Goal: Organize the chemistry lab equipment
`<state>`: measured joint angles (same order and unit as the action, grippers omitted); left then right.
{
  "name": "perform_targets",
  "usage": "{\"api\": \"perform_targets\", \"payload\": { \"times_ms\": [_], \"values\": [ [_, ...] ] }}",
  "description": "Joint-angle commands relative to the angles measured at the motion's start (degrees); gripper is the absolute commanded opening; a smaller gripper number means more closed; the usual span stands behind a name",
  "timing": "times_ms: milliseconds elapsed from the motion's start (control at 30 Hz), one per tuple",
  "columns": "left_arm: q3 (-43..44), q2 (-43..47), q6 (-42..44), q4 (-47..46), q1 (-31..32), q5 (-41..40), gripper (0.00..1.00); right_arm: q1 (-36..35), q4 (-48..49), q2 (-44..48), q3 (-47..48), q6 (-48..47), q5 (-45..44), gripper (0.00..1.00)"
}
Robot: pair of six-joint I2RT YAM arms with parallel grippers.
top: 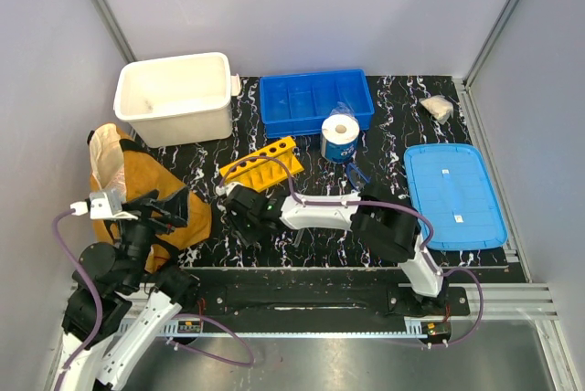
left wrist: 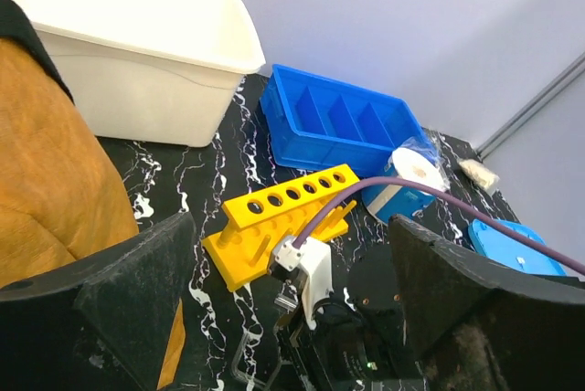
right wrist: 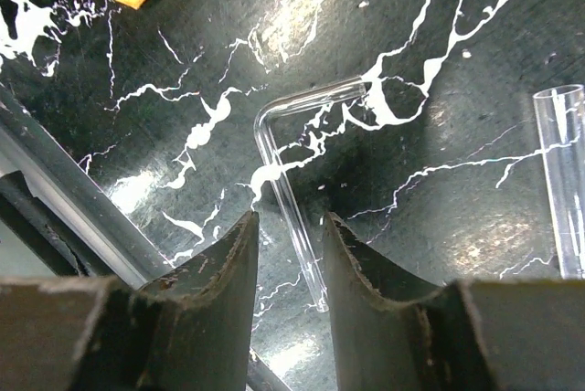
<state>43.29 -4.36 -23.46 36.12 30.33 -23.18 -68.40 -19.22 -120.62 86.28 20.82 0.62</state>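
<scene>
Reaching for glassware, by my reading: pickup step, nothing racked yet.

Top view: right gripper (top: 239, 213) low over table (top: 393, 117), just near of yellow rack (top: 260, 164). Left gripper (top: 169, 208) over tan bag (top: 114, 167), left side.

Left wrist: left gripper gaping wide, empty. Rack ahead, holes look vacant. Paper roll (left wrist: 407, 181) wrapper print unreadable.

Right wrist: fingers (right wrist: 219, 290) narrowly parted, straddling long leg of bent glass tube (right wrist: 274, 163) lying flat, not pinched. Straight clear tube (right wrist: 567, 181) at right. Next move: close gently, lift level, since glass likely slips or rolls. No legible writing.

Robot test cell: grey panel walls (top: 320, 7), aluminium rails (top: 512, 298), marbled tabletop (top: 393, 108).
</scene>
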Motion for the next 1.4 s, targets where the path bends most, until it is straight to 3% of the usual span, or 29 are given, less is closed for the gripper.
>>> {"api": "perform_targets", "payload": {
  "times_ms": [0, 400, 900, 1367],
  "values": [
    [-0.48, 1.46, -0.88, -2.37, 0.08, -3.28, 0.91, -1.56, -0.55, -0.84, 3.37, -0.52, -2.99, 0.4],
    [-0.4, 1.64, -1.23, -1.93, 0.08, -3.8, 0.92, -3.76, -6.53, -2.78, 4.08, -0.78, -12.13, 0.33],
    [-0.57, 1.11, -1.41, -1.75, 0.17, -3.98, 0.91, -3.84, -5.83, 3.54, -3.92, 6.34, -14.77, 0.13],
    [2.33, -12.42, -4.83, 4.48, 0.17, -4.95, 0.92, -3.85, 0.76, 11.89, -13.06, 11.79, -14.95, 0.1]
  ]
}}
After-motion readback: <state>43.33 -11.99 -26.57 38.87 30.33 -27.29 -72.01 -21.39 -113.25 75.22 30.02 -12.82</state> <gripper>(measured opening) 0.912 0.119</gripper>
